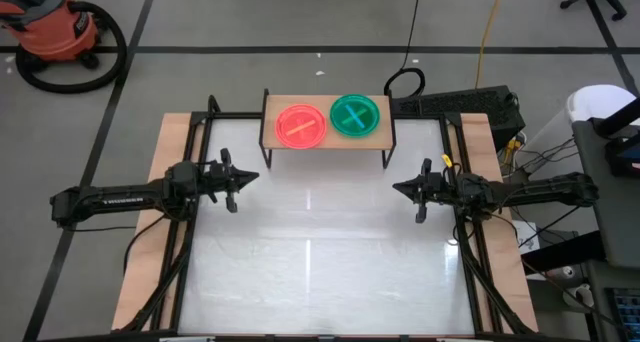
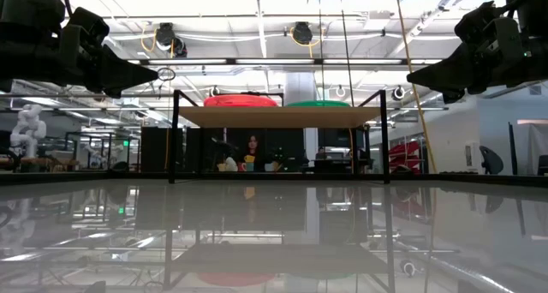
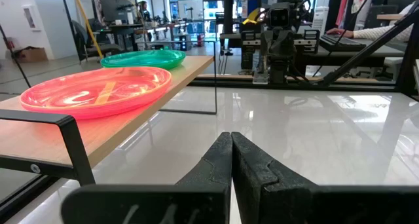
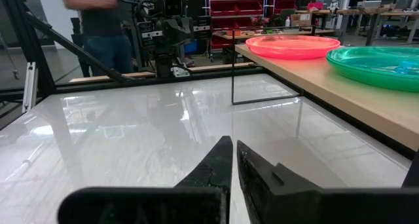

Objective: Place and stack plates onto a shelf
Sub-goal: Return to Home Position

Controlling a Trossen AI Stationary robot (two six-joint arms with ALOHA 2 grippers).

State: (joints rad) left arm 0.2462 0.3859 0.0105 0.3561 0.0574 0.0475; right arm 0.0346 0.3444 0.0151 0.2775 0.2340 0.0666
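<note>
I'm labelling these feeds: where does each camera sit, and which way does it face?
High view: overhead, facing straight down; left gripper and right gripper show.
Low view: tabletop height, facing level toward the shelf; both grippers in upper corners.
Left wrist view: on the left arm, facing the right arm; own shut fingers show.
Right wrist view: on the right arm, facing the left arm; own shut fingers show.
Shared: all show the reddish stack and green stack.
</note>
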